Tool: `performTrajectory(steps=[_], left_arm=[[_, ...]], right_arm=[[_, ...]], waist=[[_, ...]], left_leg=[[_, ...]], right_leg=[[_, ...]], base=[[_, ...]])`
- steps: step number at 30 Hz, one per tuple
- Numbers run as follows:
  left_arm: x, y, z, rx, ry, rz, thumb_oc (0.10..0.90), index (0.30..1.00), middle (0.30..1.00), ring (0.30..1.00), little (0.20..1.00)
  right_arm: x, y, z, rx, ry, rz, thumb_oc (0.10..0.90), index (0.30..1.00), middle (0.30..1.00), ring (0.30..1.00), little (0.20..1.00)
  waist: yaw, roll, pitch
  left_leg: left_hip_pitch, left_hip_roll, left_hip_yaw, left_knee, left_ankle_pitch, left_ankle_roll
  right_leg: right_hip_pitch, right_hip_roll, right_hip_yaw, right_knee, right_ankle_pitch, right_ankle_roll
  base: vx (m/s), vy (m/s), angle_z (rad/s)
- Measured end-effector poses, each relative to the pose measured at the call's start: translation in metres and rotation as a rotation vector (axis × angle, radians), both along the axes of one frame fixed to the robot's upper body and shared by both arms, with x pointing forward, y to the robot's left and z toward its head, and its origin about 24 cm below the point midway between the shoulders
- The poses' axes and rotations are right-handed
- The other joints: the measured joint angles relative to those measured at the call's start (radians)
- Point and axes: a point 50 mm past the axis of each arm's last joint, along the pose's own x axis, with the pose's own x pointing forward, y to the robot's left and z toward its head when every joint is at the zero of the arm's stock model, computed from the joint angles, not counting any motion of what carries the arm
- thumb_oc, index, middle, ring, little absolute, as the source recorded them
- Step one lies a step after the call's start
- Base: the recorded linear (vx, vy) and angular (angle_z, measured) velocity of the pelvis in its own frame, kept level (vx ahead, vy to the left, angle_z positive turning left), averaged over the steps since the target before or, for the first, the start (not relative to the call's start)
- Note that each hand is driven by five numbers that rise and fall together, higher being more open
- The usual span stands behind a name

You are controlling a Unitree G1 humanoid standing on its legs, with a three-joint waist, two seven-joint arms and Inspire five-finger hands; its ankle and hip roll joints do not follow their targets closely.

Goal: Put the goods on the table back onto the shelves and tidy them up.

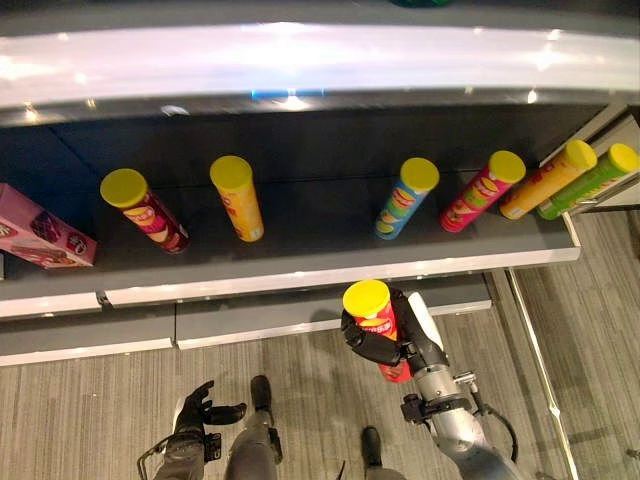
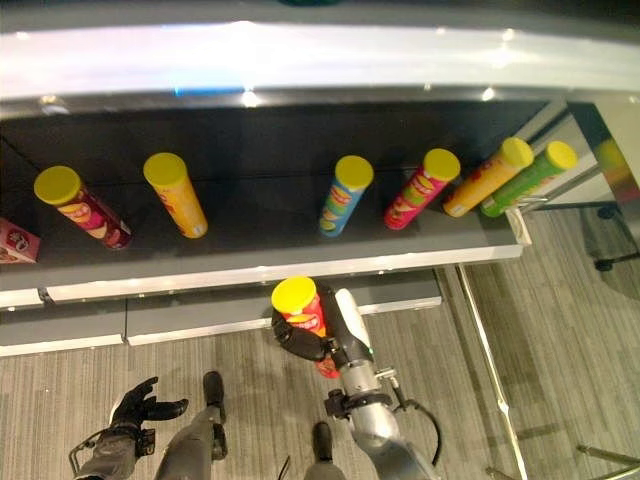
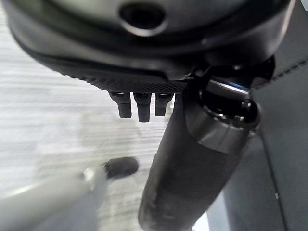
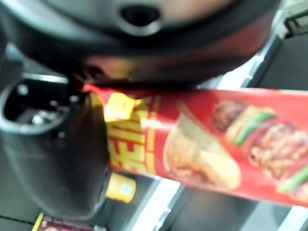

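A: What stands on the dark shelf [image 1: 320, 235], left end to right?

B: A pink cardboard box [image 1: 40, 240], then six yellow-lidded tubes in a row.

A: And the hands?

B: The left hand [image 1: 197, 408] hangs low over the floor, fingers relaxed. The right hand [image 1: 385, 345] is curled round a red cylindrical chip can with a yellow lid [image 1: 378, 325], just before the shelf's front edge; its wrist view shows the printed food.

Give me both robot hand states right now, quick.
Left robot hand: open, fingers relaxed, holding nothing, low by the floor.
Right robot hand: shut on the red can with the yellow lid, in front of the shelf.
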Motion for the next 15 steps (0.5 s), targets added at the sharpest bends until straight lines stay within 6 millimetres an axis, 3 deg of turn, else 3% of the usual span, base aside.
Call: performTrajectory(steps=[2,4,7,11,15], left_arm=[[-0.011,-0.01,-0.007,-0.024,0.032,-0.012,0.8,0.9,0.9,0.9,0.9],[-0.011,-0.021,-0.01,-0.072,0.031,-0.008,0.8,0.9,0.9,0.9,0.9],[-0.013,-0.028,-0.013,-0.088,0.046,-0.013,0.8,0.9,0.9,0.9,0.9],[-0.013,-0.03,-0.013,-0.091,0.048,-0.011,0.8,0.9,0.9,0.9,0.9],[-0.017,-0.034,-0.015,-0.089,0.063,-0.044,0.8,0.9,0.9,0.9,0.9]], right_arm=[[0.0,-0.008,0.0,-0.025,-0.003,-0.021,0.4,0.3,0.3,0.3,0.3],[-0.006,-0.02,-0.004,-0.035,0.013,-0.081,0.4,0.3,0.3,0.3,0.3],[-0.023,-0.021,-0.02,-0.03,0.096,-0.094,0.4,0.3,0.3,0.3,0.3],[-0.032,0.001,-0.028,0.021,0.143,-0.026,0.4,0.3,0.3,0.3,0.3],[-0.012,0.021,-0.014,0.138,0.069,-0.027,0.4,0.3,0.3,0.3,0.3]], waist=[[-0.011,0.002,-0.002],[-0.032,0.015,-0.01],[-0.06,0.018,-0.05],[-0.051,0.025,-0.109],[-0.045,0.026,-0.127]], left_leg=[[0.007,0.017,-0.02,-0.017,0.012,-0.019],[0.013,0.029,-0.041,-0.045,0.015,-0.024],[0.035,0.017,-0.036,-0.074,0.018,-0.022],[0.067,-0.022,-0.015,-0.127,0.018,-0.02],[0.067,-0.055,-0.016,-0.144,0.031,-0.003]], right_leg=[[0.01,0.029,-0.002,0.0,-0.028,-0.05],[0.011,0.047,-0.008,0.0,-0.022,-0.068],[0.014,0.037,0.0,0.0,-0.018,-0.074],[0.024,-0.005,-0.006,0.0,-0.016,-0.075],[0.024,-0.03,-0.007,0.001,-0.014,-0.073]], base=[[-0.01,0.007,0.07],[0.0,0.054,0.12],[0.03,0.088,-0.05],[0.05,0.093,0.09],[0.08,0.085,0.14]])
